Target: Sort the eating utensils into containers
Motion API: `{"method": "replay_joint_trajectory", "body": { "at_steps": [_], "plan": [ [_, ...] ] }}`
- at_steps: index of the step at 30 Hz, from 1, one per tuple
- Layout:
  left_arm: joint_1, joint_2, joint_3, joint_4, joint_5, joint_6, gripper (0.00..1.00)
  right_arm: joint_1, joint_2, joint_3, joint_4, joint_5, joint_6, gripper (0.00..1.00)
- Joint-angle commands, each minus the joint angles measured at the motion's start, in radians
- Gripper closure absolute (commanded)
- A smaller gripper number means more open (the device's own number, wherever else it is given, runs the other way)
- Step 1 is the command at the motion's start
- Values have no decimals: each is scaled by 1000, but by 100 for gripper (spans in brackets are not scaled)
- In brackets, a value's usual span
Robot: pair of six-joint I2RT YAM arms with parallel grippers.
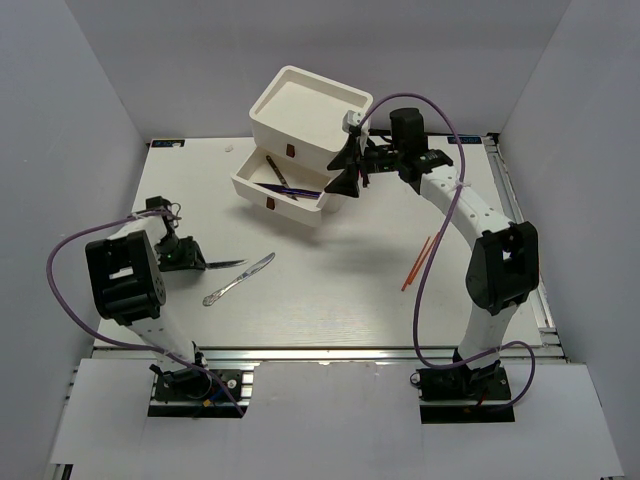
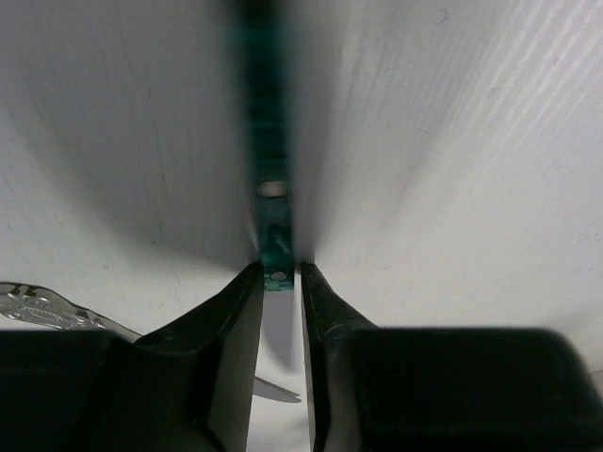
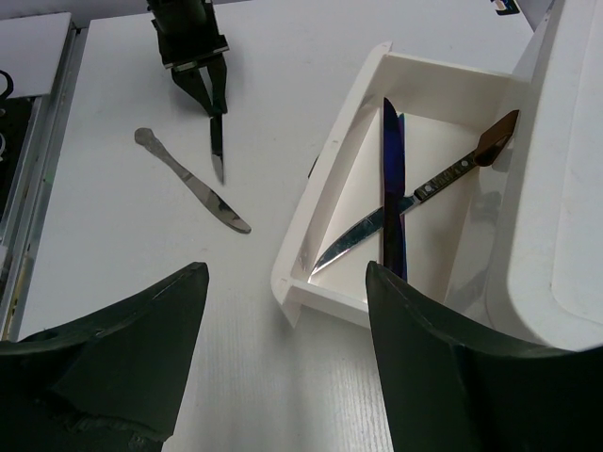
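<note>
My left gripper (image 1: 190, 256) is shut on a teal-handled knife (image 2: 272, 207). The handle sits pinched between the two dark fingertips (image 2: 247, 282), and the blade (image 1: 226, 264) points right, low over the table. A silver knife (image 1: 240, 279) lies just beside it. The white drawer unit (image 1: 305, 110) stands at the back with its lower drawer (image 3: 330, 179) pulled out. Inside lie an iridescent purple-blue knife (image 3: 391, 188) and a dark-handled knife (image 3: 363, 234), crossed. My right gripper (image 1: 348, 170) hovers open at that drawer's near corner, holding nothing. Two orange chopsticks (image 1: 418, 262) lie on the table at the right.
The top drawer (image 1: 262, 105) of the unit is not pulled out. The right arm (image 1: 480, 215) arches around the chopsticks. The silver knife's ornate handle (image 2: 38, 306) lies close to the left fingers. Grey walls enclose the table on three sides.
</note>
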Motion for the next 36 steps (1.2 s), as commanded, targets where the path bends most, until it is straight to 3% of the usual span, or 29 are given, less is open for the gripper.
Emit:
{"method": "replay_joint_trajectory", "body": {
  "at_steps": [1, 10, 15, 24, 36],
  "plan": [
    [4, -3, -32, 20, -37, 1, 69, -2, -44, 2, 16, -23, -5, 26],
    [2, -52, 30, 49, -51, 121, 100, -3, -49, 8, 8, -27, -14, 26],
    [2, -127, 74, 107, -5, 250, 100, -3, -50, 4, 7, -28, -16, 26],
    [-30, -294, 117, 318, 274, 343, 100, -5, -44, 24, -59, -94, -111, 26],
    [-203, -146, 431, 357, 380, 334, 100, -6, -53, 30, -71, -73, -133, 25]
  ]
}}
